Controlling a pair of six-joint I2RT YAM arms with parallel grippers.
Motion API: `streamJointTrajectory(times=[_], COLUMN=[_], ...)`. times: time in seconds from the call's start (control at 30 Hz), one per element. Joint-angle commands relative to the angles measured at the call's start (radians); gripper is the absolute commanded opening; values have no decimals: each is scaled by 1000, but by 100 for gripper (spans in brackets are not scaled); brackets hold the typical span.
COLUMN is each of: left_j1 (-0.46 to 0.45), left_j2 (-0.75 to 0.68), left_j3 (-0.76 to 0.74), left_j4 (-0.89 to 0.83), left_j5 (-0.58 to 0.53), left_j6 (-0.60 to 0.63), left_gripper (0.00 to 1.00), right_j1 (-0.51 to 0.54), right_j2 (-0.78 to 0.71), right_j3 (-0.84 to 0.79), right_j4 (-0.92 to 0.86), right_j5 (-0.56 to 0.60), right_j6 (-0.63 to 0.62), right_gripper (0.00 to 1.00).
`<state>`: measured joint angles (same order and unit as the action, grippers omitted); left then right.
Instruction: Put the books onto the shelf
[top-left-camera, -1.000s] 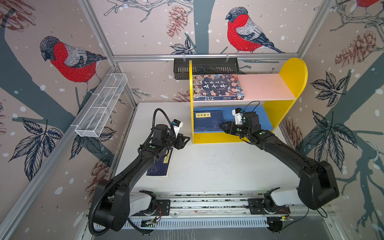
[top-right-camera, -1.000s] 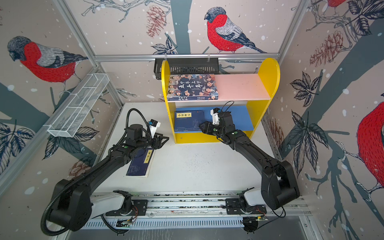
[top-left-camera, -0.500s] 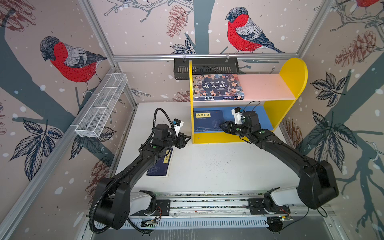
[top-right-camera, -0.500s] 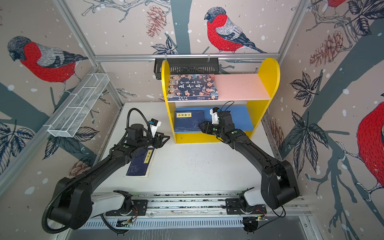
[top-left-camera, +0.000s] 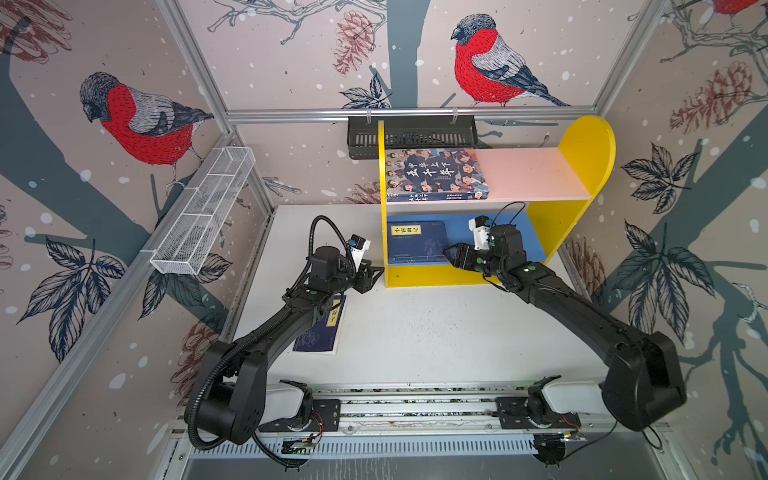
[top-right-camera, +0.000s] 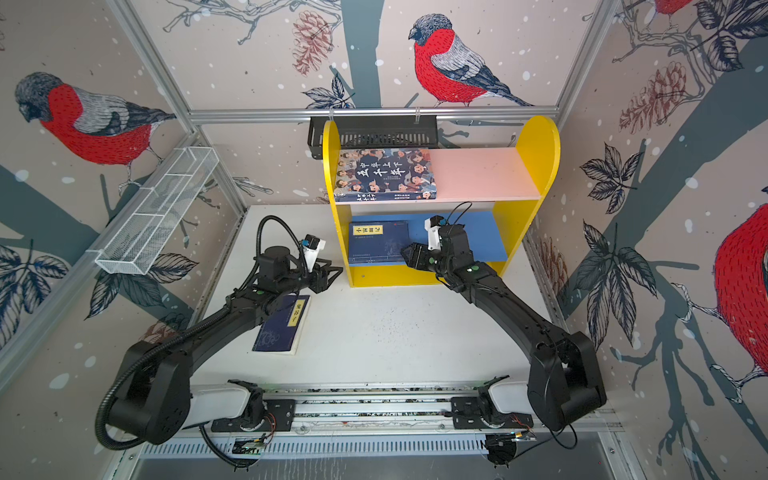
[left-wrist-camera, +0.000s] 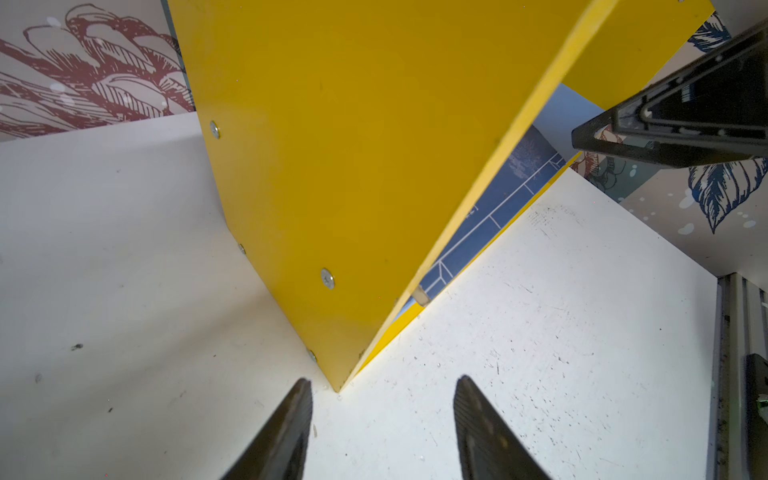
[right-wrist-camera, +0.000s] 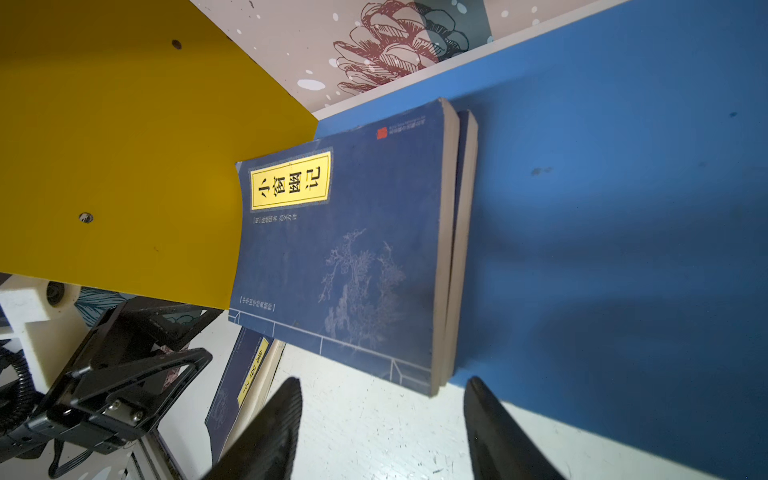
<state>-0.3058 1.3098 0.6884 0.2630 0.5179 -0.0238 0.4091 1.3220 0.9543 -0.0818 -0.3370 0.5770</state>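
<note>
The left fingers (left-wrist-camera: 286, 432) are spread and empty, and they point at the near lower corner of the shelf (top-left-camera: 415, 276), which stands just ahead of them with no visible contact. Behind these fingers, partly under the left arm, one navy paperback (top-left-camera: 322, 336) lies flat on the bench (top-left-camera: 436, 332), not yet shelved. Just beyond the right fingers (right-wrist-camera: 498, 432), also spread and empty, a stack of navy paperbacks (right-wrist-camera: 345, 249), at least two, lies on the blue lower board (right-wrist-camera: 623, 208). Its front edge slightly overhangs toward them. The cartoon-cover book (top-left-camera: 434, 174) lies above on the pink upper board (top-left-camera: 536, 174). Judged handling: the bench paperback is light and limp, and its cover is probably slick. Lying flat, it offers only an edge, so pinch it at the stiffer spine side.
</note>
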Motion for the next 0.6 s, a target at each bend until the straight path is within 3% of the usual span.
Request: streamJointTrajectory(times=[0.0, 0.13, 0.47, 0.57], left_j1=[-2, -2, -6, -13], left_j2=[5, 5, 17, 35], left_j3=[-24, -82, -162, -160], left_j4=[147, 266, 488, 508], left_j5=[33, 44, 4, 8], left_j6=[58, 96, 76, 99], left_gripper=[55, 57, 83, 84], right_j1=[-3, -14, -16, -16], right_j2=[-35, -64, -136, -149], right_j3=[-26, -65, -123, -126], right_j4=[-1, -1, -7, -15], right_j5=[39, 47, 71, 78], right_j6=[13, 33, 67, 67], right_gripper=[64, 65, 66, 66])
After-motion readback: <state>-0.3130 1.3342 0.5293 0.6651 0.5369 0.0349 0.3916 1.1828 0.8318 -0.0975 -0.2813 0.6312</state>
